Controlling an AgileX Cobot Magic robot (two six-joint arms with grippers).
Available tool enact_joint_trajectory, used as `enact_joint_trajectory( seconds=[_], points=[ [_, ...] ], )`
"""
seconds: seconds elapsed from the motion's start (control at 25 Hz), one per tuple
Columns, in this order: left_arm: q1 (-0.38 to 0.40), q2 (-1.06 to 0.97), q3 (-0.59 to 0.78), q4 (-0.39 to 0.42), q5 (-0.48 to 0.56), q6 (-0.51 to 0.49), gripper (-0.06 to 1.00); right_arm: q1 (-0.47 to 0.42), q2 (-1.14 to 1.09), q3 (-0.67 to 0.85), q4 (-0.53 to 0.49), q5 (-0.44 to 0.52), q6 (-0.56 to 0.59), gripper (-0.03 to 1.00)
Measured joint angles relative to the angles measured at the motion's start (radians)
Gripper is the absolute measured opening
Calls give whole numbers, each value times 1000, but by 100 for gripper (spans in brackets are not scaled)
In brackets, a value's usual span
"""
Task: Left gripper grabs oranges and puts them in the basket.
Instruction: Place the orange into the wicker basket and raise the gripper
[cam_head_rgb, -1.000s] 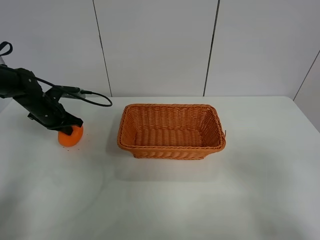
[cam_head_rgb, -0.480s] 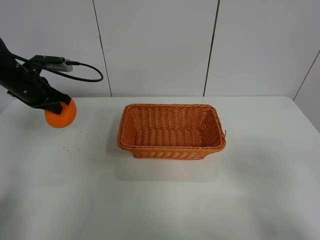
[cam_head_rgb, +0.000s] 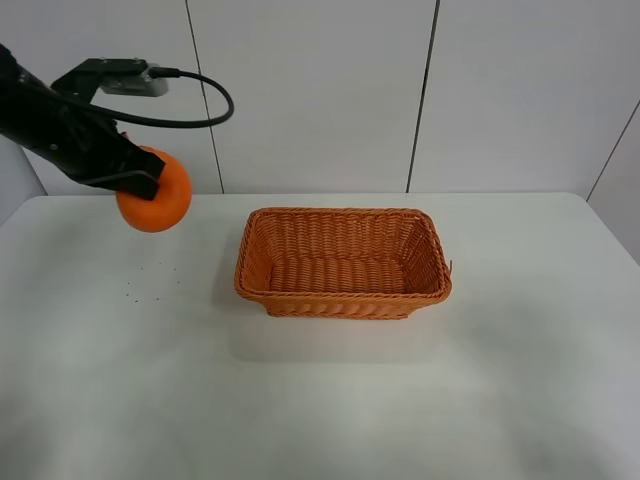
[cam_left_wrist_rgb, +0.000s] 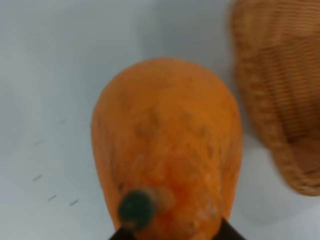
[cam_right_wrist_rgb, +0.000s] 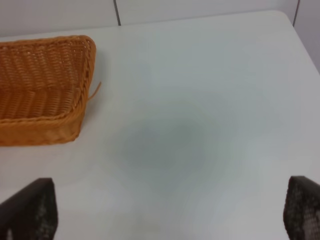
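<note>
My left gripper (cam_head_rgb: 140, 178) is shut on the orange (cam_head_rgb: 155, 205) and holds it in the air above the table's far left, well left of the basket (cam_head_rgb: 343, 262). In the left wrist view the orange (cam_left_wrist_rgb: 167, 145) fills the frame with its dark stem showing, and the basket's woven side (cam_left_wrist_rgb: 275, 90) lies beyond it. The basket is rectangular, orange-brown wicker, and empty. My right gripper (cam_right_wrist_rgb: 165, 210) shows only as two dark fingertips (cam_right_wrist_rgb: 30, 207) far apart over bare table; it is out of the exterior view.
The white table (cam_head_rgb: 320, 400) has a few small dark specks (cam_head_rgb: 150, 280) at the left. A panelled white wall (cam_head_rgb: 320, 90) stands behind. The basket's corner (cam_right_wrist_rgb: 45, 90) also shows in the right wrist view.
My left gripper has lifted the orange off the table and carried it upward and rightward, closer to the basket. The basket has not moved.
</note>
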Motion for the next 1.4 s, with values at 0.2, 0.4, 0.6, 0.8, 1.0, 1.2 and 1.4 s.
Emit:
enact_joint_trajectory(
  seconds=[0.2, 0.4, 0.6, 0.8, 1.0, 1.2, 1.4],
  points=[
    [-152, 74, -96, -8, -49, -31, 13, 0, 0, 0, 0, 0, 0, 69],
    [-269, 237, -248, -10, -47, -57, 13, 0, 0, 0, 0, 0, 0, 69],
    [-343, 395, -395, -11, -35, -81, 13, 0, 0, 0, 0, 0, 0, 69],
    [-399, 498, -472, -12, -35, -89, 13, 0, 0, 0, 0, 0, 0, 69],
    [-417, 604, -507, -15, -38, -93, 13, 0, 0, 0, 0, 0, 0, 69],
    [-417, 665, -507, -11, -54, -94, 13, 0, 0, 0, 0, 0, 0, 69],
    [-417, 695, -507, -11, -76, -94, 13, 0, 0, 0, 0, 0, 0, 69]
  ],
)
